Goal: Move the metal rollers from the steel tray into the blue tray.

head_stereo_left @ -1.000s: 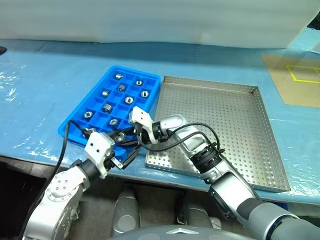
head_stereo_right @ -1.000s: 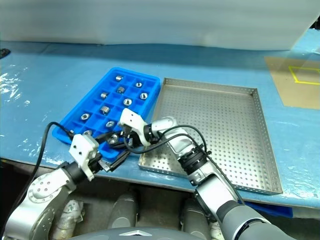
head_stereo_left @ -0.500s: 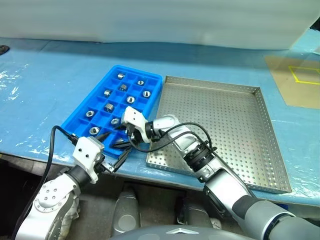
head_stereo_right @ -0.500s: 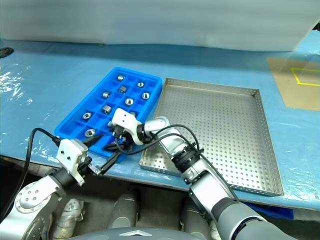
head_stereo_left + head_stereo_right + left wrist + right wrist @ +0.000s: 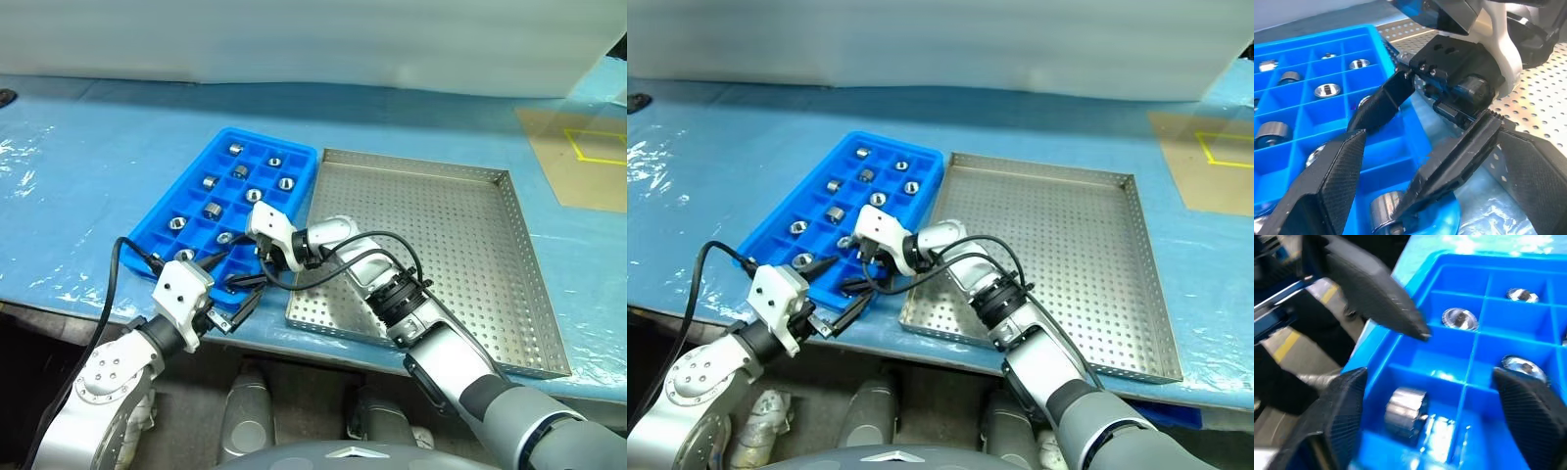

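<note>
Since a second ago, right gripper [image 5: 860, 277] has spread its fingers over the blue tray [image 5: 764, 232]'s near corner, dropping a roller [image 5: 1406, 409] on its side, at six o'clock below; left gripper [image 5: 839, 291] gapes empty alongside.

Blue tray [image 5: 294, 162]: bright blue w/ square grid. Steel tray [image 5: 460, 245]: silver, dotted holes. Metal rollers [image 5: 212, 210]: silvery-grey, dark centres.

The blue tray [image 5: 847, 211] sits at nine o'clock of the steel tray [image 5: 1058, 255], touching it. Metal rollers [image 5: 835, 213] fill several compartments. The right gripper [image 5: 858, 272] hangs over its near corner, the left gripper [image 5: 828, 294] just beside.
</note>
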Available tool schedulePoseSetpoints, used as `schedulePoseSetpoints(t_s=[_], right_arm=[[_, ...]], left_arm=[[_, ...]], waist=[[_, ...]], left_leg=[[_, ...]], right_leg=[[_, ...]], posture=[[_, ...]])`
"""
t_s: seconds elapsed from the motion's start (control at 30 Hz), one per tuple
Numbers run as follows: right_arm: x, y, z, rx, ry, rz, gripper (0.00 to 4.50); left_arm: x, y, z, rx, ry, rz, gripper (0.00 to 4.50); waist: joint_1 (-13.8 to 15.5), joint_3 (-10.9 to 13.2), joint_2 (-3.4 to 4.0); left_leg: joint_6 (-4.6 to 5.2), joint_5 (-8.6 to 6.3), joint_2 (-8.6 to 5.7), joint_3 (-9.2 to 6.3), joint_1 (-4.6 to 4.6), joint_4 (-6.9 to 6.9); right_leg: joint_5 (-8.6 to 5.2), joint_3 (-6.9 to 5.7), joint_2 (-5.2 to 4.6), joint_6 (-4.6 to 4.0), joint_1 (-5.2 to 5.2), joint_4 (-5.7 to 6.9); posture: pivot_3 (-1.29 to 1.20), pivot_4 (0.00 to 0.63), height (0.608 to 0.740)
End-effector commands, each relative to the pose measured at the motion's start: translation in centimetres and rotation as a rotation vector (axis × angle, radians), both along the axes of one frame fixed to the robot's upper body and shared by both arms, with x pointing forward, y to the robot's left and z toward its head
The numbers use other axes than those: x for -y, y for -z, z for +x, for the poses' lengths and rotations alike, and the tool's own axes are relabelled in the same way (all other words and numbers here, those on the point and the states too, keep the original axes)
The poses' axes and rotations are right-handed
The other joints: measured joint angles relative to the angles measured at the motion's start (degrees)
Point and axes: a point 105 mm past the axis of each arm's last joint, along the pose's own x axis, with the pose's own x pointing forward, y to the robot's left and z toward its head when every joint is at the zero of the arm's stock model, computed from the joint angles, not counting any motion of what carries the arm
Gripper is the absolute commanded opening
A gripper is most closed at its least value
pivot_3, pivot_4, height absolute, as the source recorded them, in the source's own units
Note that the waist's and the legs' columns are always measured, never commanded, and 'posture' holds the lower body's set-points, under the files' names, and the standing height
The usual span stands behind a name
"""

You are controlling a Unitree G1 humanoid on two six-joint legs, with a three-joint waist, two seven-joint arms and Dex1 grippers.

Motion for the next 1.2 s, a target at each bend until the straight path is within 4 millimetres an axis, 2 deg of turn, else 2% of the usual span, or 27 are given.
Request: schedulePoseSetpoints(t_s=[0.03,0.17,0.27,0.37,0.5,0.57,0.63,0.8,0.93,1.03,1.2], right_arm=[[3.2,2.0,1.7,0.03,0.072,-0.14,2.82],[4.9,1.9,3.1,0.077,0.119,-0.195,1.43],[6.1,1.5,4.8,0.149,0.177,-0.235,0.44],[6.0,-0.1,5.6,0.162,0.211,-0.158,0.44],[4.6,-5.0,5.6,0.013,0.234,0.162,0.44],[4.7,-7.3,5.4,-0.06,0.228,0.299,0.44],[5.4,-8.1,5.5,-0.097,0.24,0.353,0.44],[8.0,-7.9,6.0,-0.097,0.309,0.387,0.44],[11.4,-6.4,5.4,-0.014,0.407,0.357,0.44],[13.3,-5.9,5.0,0.011,0.477,0.342,0.44],[17.8,-4.7,3.4,0.052,0.616,0.289,2.09]], left_arm=[[-0.5,-2.0,0.3,0.095,-0.015,0.008,4.5],[-0.4,-2.1,0.4,0.101,-0.008,0.005,4.5],[-0.4,-2.0,0.5,0.102,-0.003,0.006,4.5],[-0.3,-2.1,0.6,0.104,-0.001,0.007,4.5],[-0.2,-2.3,1.0,0.117,0.005,0.007,4.5],[-0.1,-2.6,1.2,0.131,0.008,0.002,4.5],[0.1,-2.8,1.6,0.141,0.015,-0.003,4.5],[0.9,-2.6,2.5,0.14,0.054,-0.016,4.5],[2.1,-2.4,4.1,0.139,0.122,-0.03,4.5],[2.8,-2.4,5.2,0.146,0.163,-0.029,4.5],[4.4,-2.5,7.3,0.162,0.25,-0.039,4.5]], waist=[[0.1,-0.01,0.0],[0.22,-0.06,0.08],[0.19,-0.06,0.08],[0.26,-0.06,0.06],[0.12,-0.04,0.03],[0.01,-0.04,0.04],[0.0,-0.04,0.03],[-0.11,-0.05,0.03],[-0.08,-0.04,0.03],[-1.12,-0.04,0.03],[-2.51,-0.05,0.03]], left_leg=[[0.0,0.0,0.0,0.0,0.0,0.03],[0.01,0.0,-0.07,0.02,0.47,0.05],[0.0,-0.01,-0.07,0.03,1.05,-0.04],[-0.01,-0.01,-0.1,0.02,1.28,-0.21],[-0.01,0.0,-0.1,0.02,1.17,-0.23],[-0.02,0.01,-0.08,0.03,0.96,-0.2],[-0.03,0.03,-0.03,0.03,0.71,-0.11],[-0.04,0.04,-0.03,0.04,0.13,0.15],[-0.06,0.04,0.0,0.04,0.01,0.34],[-0.06,0.04,-0.01,0.04,-0.01,0.58],[-0.06,0.04,-0.04,0.1,0.24,0.58]], right_leg=[[0.0,0.0,0.0,0.0,0.0,0.01],[-0.03,0.08,-0.07,0.05,0.45,0.03],[-0.26,0.13,-0.06,0.43,0.92,0.06],[-0.27,0.14,-0.07,0.44,1.08,0.06],[-0.26,0.14,-0.06,0.42,0.97,0.07],[-0.05,0.14,-0.03,0.07,0.75,0.1],[-0.04,0.1,0.0,-0.1,0.51,0.13],[-0.05,0.04,0.01,-0.11,0.09,0.15],[-0.06,0.03,0.01,-0.1,0.04,0.21],[0.0,0.11,0.0,-0.03,0.05,0.3],[0.06,0.26,0.01,0.05,0.2,0.36]], posture=[[0.3,0.15,0.74],[0.3,0.15,0.74],[0.3,0.15,0.74],[0.29,0.15,0.74],[0.29,0.15,0.74],[0.28,0.15,0.74],[0.28,0.15,0.74],[0.19,0.15,0.74],[0.11,0.15,0.74],[0.04,0.15,0.74],[-0.09,0.15,0.74]])
